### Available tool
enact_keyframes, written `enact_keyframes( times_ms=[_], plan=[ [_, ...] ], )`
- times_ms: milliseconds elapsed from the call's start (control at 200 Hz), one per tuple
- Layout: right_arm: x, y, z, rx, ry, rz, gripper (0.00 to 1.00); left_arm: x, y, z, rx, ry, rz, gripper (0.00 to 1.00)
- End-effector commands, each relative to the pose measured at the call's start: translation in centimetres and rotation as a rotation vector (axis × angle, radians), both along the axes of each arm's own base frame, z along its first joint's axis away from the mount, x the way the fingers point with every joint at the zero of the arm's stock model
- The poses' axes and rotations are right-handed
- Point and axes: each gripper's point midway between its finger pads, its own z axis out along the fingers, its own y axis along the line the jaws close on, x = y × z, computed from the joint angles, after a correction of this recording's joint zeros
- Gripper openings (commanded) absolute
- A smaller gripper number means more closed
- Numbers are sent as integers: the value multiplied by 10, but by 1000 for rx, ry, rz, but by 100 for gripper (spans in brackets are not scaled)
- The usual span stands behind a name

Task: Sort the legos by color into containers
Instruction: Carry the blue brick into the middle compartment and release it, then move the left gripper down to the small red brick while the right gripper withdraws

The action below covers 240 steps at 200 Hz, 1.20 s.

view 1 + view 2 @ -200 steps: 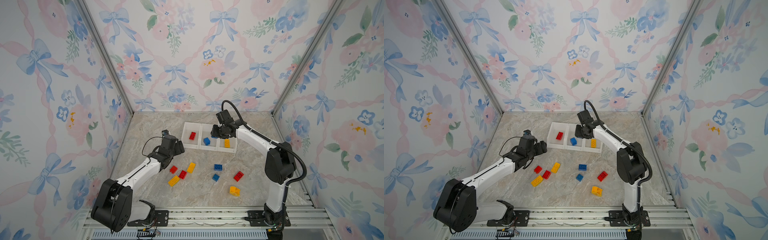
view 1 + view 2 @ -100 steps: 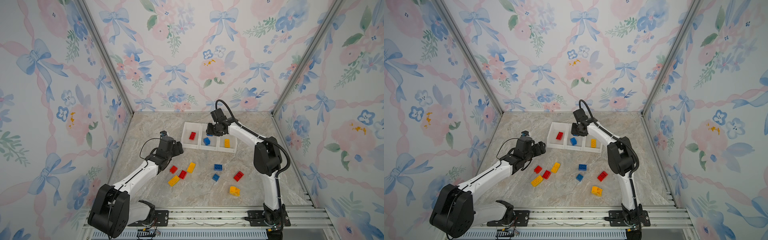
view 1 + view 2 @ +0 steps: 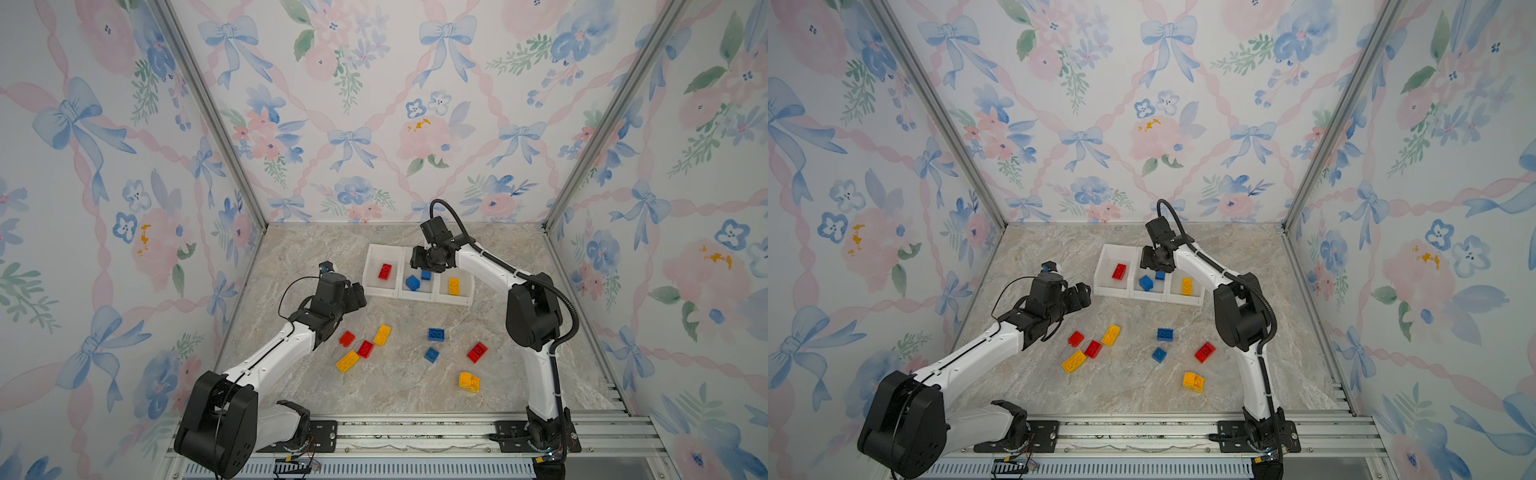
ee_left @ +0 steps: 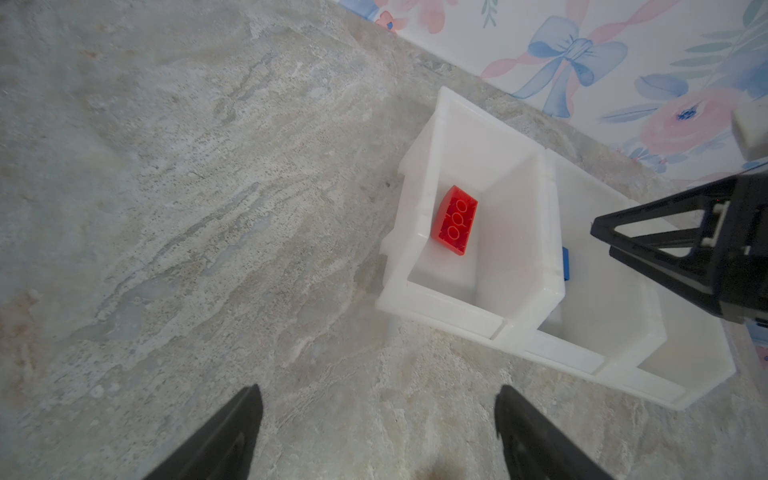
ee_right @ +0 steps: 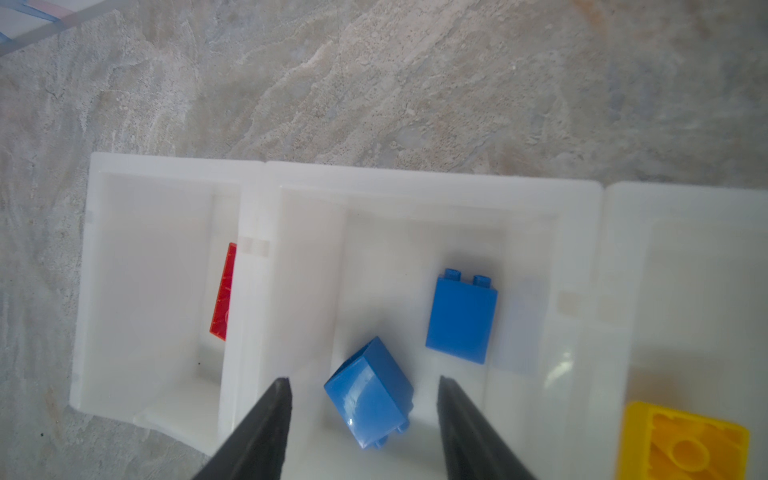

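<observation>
Opening the right gripper, clamped about three seconds ago, we are dropping a blue lego into the middle container at frame centre, making two blues sorted; the left gripper is hovering spread, empty.

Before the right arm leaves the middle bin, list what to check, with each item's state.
1. Right gripper open, not touching the tilted blue brick: ok.
2. That brick settled on the bin floor: cannot tell.
3. Middle bin holds only blue: ok, with a second blue brick.
4. End bins single-coloured: ok, one red brick, one yellow brick.
5. Left gripper open, empty: ok.
6. Table cleared: not ok; loose legos of all three colours lie on it.
</observation>
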Motion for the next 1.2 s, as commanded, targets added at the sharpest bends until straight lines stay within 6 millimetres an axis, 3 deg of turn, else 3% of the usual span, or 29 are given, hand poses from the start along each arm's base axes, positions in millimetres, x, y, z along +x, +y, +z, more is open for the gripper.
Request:
enact_keyframes(
  times_ms=[0,305,330,445,850,900,920,1195],
  plan=[
    [-10,8,18,10,-14,34,60,-3,2,5,-7,-15,-8,90],
    [-37,-2,43,39,-31,63,69,-4,0,8,-20,-23,-14,90],
    [-40,-2,45,44,-32,67,70,-10,2,-5,-9,5,-14,90],
    [-56,-8,50,55,-23,82,72,-10,3,-4,-11,3,-14,91],
    [-127,-46,41,29,67,70,76,-17,-8,-5,-28,11,-71,93],
    [-135,-53,35,11,89,56,77,-18,-9,-7,-26,19,-83,94],
    [-139,-56,43,16,76,49,77,-19,-9,-9,-26,24,-86,94],
    [-184,-90,41,-13,113,-54,80,-41,-7,-30,-15,135,-83,94]
  ],
)
